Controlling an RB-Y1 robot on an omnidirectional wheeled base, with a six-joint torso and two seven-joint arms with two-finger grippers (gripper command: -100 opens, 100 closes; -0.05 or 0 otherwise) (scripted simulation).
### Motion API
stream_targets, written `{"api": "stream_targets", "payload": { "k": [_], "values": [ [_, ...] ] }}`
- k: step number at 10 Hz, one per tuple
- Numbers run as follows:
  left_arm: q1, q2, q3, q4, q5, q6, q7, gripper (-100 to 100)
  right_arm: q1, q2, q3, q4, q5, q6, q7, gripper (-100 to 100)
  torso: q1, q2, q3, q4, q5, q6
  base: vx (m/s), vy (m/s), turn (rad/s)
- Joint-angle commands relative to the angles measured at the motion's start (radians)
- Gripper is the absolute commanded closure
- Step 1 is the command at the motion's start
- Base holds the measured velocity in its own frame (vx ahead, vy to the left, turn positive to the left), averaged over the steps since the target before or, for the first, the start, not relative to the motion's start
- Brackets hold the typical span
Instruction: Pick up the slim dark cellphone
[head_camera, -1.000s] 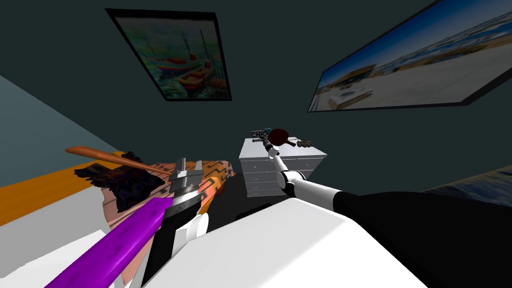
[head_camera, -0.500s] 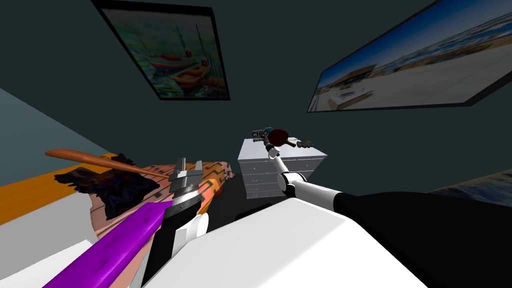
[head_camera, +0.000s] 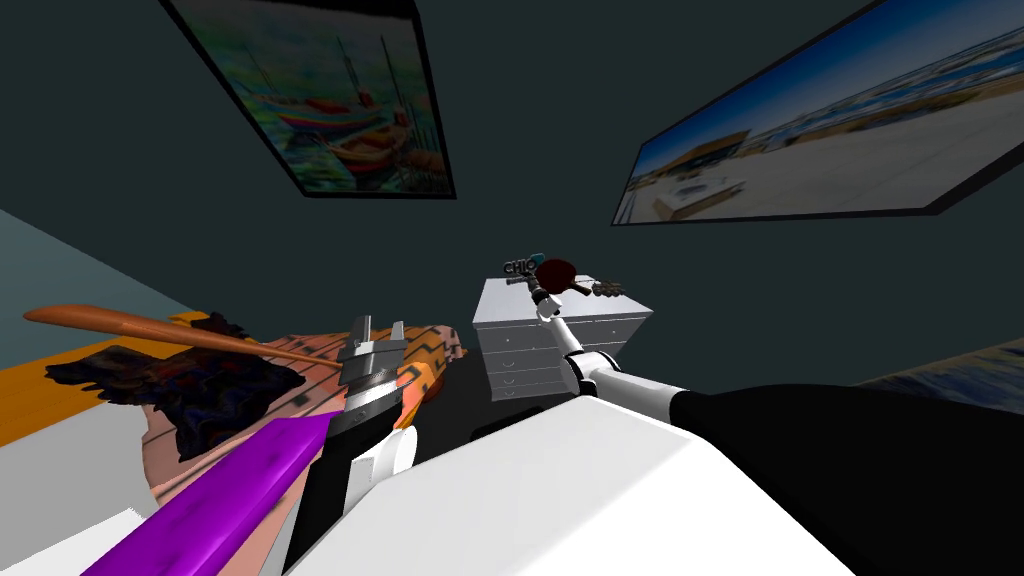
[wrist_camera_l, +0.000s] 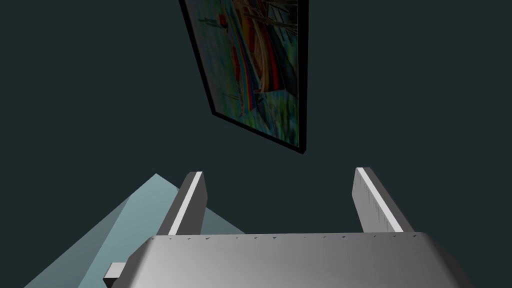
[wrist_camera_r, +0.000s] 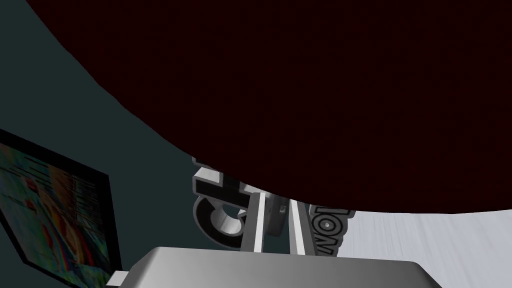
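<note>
My right arm reaches out to the top of a white dresser (head_camera: 520, 340). There my right gripper (head_camera: 539, 287) sits beside a dark red paddle (head_camera: 557, 272). In the right wrist view its fingers (wrist_camera_r: 258, 220) stand close together, pressing a slim dark grey piece (wrist_camera_r: 275, 216) that I take for the cellphone; little of it shows. The paddle (wrist_camera_r: 300, 100) looms close over the gripper (wrist_camera_r: 275, 220). Grey block letters (wrist_camera_r: 220, 220) stand just behind. My left gripper (head_camera: 378, 330) is raised by my chest, open and empty (wrist_camera_l: 280, 175).
The dresser top (wrist_camera_r: 425, 240) also bears the letters (head_camera: 517, 267) and a small dark object (head_camera: 608, 288) at its right end. On my left lies a bed with a patterned cover (head_camera: 300, 365), a dark cloth (head_camera: 190, 390), a long wooden bat (head_camera: 150, 325) and a purple bar (head_camera: 230, 480).
My head view has turned a little, sliding the bed things and the painting leftward. My right elbow has shifted slightly; the right gripper stays at the dresser top. The left gripper has not moved.
</note>
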Motion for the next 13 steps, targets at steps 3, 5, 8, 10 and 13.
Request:
{"api": "stream_targets", "payload": {
  "k": [3,5,8,10,13],
  "values": [
    [0.000,0.000,0.000,0.000,0.000,0.000,0.000,0,0.060,-0.015,0.075,-0.092,-0.103,-0.061,0.059,100,0.002,0.003,0.002,0.002,0.001,-0.001,0.028,-0.004,-0.028],
    [0.000,0.000,0.000,0.000,0.000,0.000,0.000,0,0.076,-0.015,0.116,-0.150,-0.165,-0.072,0.093,100,0.000,0.000,0.001,0.001,0.001,0.001,0.058,-0.001,-0.055],
    [0.000,0.000,0.000,0.000,0.000,0.000,0.000,0,0.125,-0.029,0.163,-0.196,-0.245,-0.121,0.143,100,0.003,0.004,0.004,0.004,0.002,-0.002,0.024,-0.004,-0.034],
    [0.000,0.000,0.000,0.000,0.000,0.000,0.000,0,0.145,-0.029,0.204,-0.257,-0.311,-0.132,0.179,100,0.002,0.000,0.001,0.002,0.001,0.000,0.062,-0.004,-0.056],
    [0.000,0.000,0.000,0.000,0.000,0.000,0.000,0,0.214,-0.042,0.290,-0.338,-0.406,-0.191,0.246,100,0.005,0.001,0.002,0.002,0.001,-0.001,0.046,-0.001,-0.059]
  ]
}}
